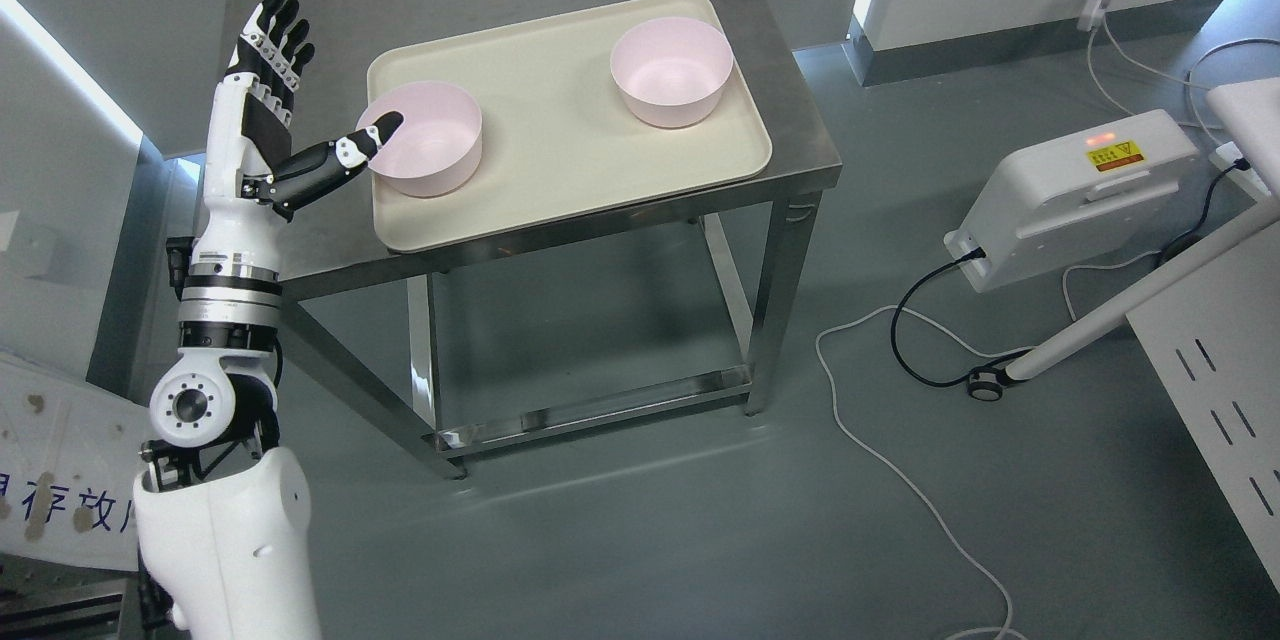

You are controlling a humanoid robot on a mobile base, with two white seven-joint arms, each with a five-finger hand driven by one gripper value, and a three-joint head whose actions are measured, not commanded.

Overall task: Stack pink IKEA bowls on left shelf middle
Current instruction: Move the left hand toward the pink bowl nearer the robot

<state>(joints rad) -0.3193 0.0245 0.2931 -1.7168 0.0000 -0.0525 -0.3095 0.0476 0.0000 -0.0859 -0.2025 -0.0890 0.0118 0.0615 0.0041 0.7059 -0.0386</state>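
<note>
Where thumb overlaps: pink bowl [425,138] rim.

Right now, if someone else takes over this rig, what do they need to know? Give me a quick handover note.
Left hand: open, raised at the table's left side, thumb tip at the rim of the near pink bowl, nothing gripped.
Right hand: not in view.
Both bowls sit apart on the cream tray on the steel table; the far pink bowl is at the tray's right.
Done: nothing stacked.
Left: grasp a bowl, stack both on the shelf, which is not in view.
</note>
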